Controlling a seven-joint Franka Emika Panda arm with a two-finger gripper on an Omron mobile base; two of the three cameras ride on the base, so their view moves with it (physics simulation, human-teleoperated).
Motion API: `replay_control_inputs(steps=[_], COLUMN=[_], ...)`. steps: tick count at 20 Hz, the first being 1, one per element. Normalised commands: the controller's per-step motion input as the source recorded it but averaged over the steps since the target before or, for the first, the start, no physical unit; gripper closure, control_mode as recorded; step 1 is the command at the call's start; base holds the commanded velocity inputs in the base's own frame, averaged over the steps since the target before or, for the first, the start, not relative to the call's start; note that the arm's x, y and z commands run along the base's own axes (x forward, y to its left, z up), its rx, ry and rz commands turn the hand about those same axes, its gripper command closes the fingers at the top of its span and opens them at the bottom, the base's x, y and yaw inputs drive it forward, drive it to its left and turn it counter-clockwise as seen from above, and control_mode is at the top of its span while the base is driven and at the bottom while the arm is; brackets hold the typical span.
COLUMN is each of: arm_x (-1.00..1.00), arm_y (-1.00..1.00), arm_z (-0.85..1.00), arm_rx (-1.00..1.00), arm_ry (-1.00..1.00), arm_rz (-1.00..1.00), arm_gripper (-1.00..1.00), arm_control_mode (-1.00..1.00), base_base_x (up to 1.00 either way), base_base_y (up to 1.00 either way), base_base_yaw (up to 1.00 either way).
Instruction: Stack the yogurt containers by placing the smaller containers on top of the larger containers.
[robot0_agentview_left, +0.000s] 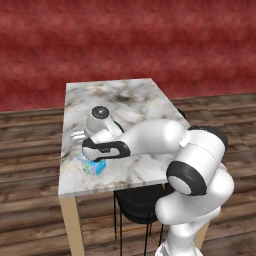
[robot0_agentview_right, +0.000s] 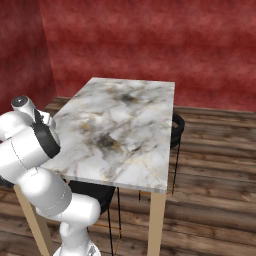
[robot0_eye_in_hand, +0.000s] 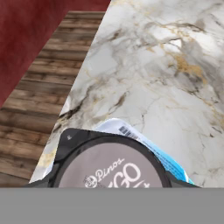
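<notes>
A small dark cup (robot0_eye_in_hand: 109, 170) with a grey printed lid sits close under the hand camera, between the fingers. My gripper (robot0_agentview_left: 86, 151) is shut on this cup and hangs over the front left part of the marble table (robot0_agentview_left: 125, 100). Directly under the cup is the larger tub (robot0_agentview_left: 93, 167), with a blue top and white sides bearing green marks. In the hand view the larger tub (robot0_eye_in_hand: 168, 161) shows as a white barcoded face and a blue edge past the cup. I cannot tell whether cup and tub touch. The arm hides both in the right base view.
The tub stands near the table's left edge (robot0_eye_in_hand: 65, 109) and front corner, with wooden floor (robot0_eye_in_hand: 30, 118) below. A dark stool (robot0_agentview_left: 140, 205) stands under the table's near side, and a second stool (robot0_agentview_right: 177, 127) at the right side. A red wall (robot0_agentview_right: 150, 40) rises behind.
</notes>
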Motion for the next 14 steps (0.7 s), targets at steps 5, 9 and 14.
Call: replay_control_inputs(steps=[5, 9, 14], arm_x=[0.0, 0.0, 0.0], arm_y=[0.0, 0.0, 0.0], arm_z=[-0.03, -0.01, 0.0], arm_rx=[0.0, 0.0, 0.0], arm_ry=[0.0, 0.0, 0.0], arm_rz=[0.0, 0.0, 0.0], arm_gripper=[-1.0, -1.0, -1.0], arm_control_mode=[-1.0, -1.0, -1.0], base_base_x=[0.0, 0.0, 0.0], base_base_y=[0.0, 0.0, 0.0], base_base_yaw=[0.0, 0.0, 0.0])
